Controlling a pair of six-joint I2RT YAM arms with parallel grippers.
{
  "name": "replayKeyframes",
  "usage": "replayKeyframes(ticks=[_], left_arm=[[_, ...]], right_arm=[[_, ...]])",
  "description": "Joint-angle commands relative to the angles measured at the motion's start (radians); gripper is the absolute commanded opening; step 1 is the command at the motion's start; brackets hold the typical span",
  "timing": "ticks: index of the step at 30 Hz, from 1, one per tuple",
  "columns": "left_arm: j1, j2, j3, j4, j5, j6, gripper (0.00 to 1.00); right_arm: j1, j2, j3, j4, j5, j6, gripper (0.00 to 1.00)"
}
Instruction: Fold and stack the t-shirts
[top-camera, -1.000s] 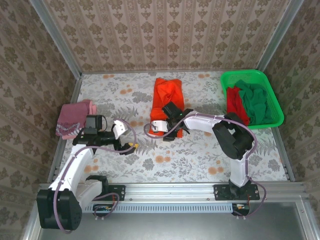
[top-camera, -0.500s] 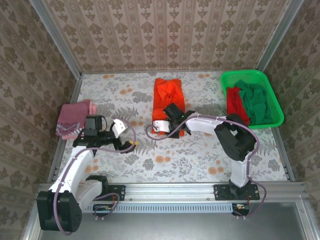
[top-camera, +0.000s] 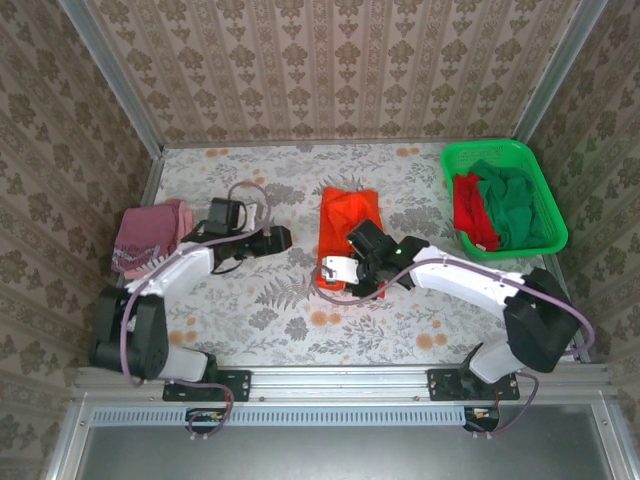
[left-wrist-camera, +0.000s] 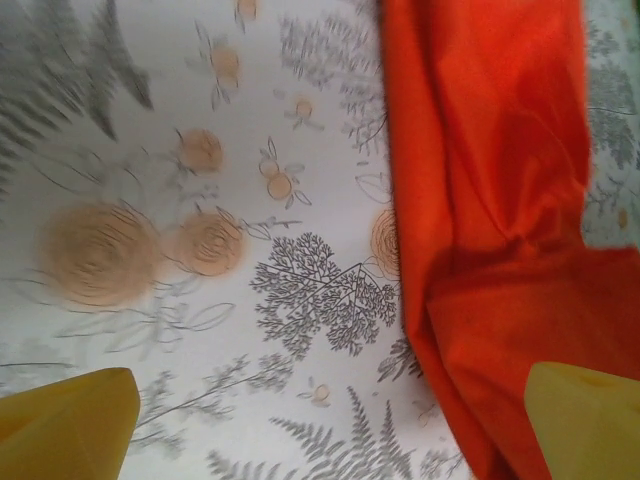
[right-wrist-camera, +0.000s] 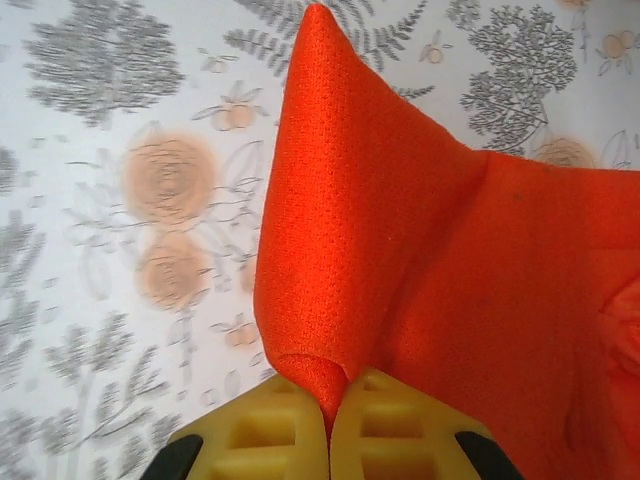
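Observation:
The bright orange t-shirt (top-camera: 347, 218) lies folded lengthwise at the table's middle. My right gripper (top-camera: 338, 274) is at its near end, shut on a pinched fold of the cloth (right-wrist-camera: 318, 375), with the fold raised off the table. My left gripper (top-camera: 281, 238) is just left of the orange t-shirt (left-wrist-camera: 500, 190). It is open, with its yellow fingertips (left-wrist-camera: 70, 420) wide apart over bare table and the cloth's left edge. A dusty pink-maroon t-shirt (top-camera: 150, 236) lies folded at the far left. A red t-shirt (top-camera: 470, 212) and a dark green t-shirt (top-camera: 516, 204) sit crumpled in the basket.
The bright green mesh basket (top-camera: 482, 150) stands at the back right corner. Wallpapered walls and metal rails close off the table (top-camera: 250, 310) on three sides. Both arms reach in toward the middle, close to each other.
The right gripper has shut on the orange t-shirt's near end and drawn it nearer and a little right. The left arm has swung farther back and down to the shirt's left edge.

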Motion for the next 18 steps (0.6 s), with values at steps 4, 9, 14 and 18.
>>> replayKeyframes(ticks=[4, 9, 14, 18], left_arm=[[-0.067, 0.251, 0.194, 0.060, -0.003, -0.206, 0.88], [-0.112, 0.421, 0.356, 0.077, 0.027, -0.220, 0.69], [-0.134, 0.573, 0.533, 0.045, 0.063, -0.232, 0.58], [-0.190, 0.660, 0.634, -0.015, 0.089, -0.227, 0.48]], right_arm=[[0.021, -0.142, -0.026, -0.166, -0.053, 0.055, 0.00], [0.021, -0.194, -0.054, -0.161, -0.049, 0.071, 0.00], [0.020, -0.199, -0.078, -0.139, -0.039, 0.089, 0.00], [0.017, -0.200, -0.089, -0.130, -0.026, 0.094, 0.00]])
